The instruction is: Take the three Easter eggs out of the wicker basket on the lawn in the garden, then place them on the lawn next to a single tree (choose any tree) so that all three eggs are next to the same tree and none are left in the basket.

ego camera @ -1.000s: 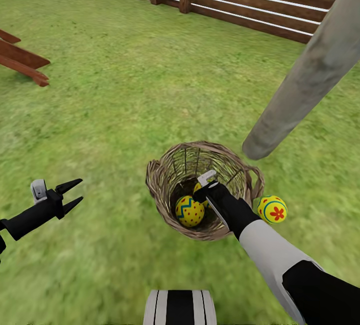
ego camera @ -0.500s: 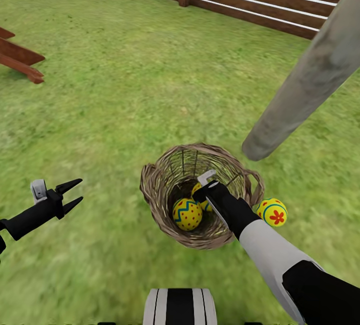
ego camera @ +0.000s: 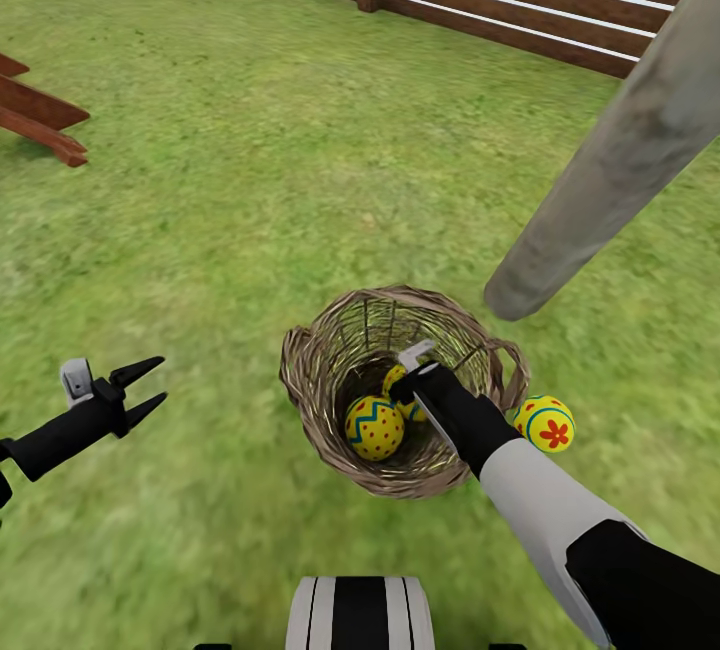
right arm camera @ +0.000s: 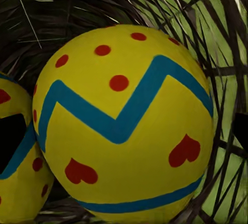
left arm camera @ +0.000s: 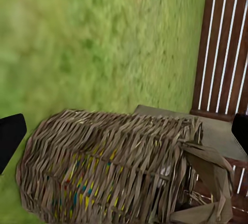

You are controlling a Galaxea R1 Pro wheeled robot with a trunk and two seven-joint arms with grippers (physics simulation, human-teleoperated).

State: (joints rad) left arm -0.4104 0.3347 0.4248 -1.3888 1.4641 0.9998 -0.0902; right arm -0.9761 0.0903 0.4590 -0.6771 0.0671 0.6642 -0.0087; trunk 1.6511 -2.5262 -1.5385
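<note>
Here the right gripper (ego camera: 408,382), spread wide, flanks 1 unlabelled egg (right arm camera: 124,120) inside the basket (ego camera: 310,400).

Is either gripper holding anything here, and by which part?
Left gripper is open and empty. Right gripper is inside the wicker basket at an egg; grip cannot be told.

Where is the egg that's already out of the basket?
In the head view, that egg lies on the lawn right beside the wicker basket, on the robot's right, near the tree trunk.
</note>
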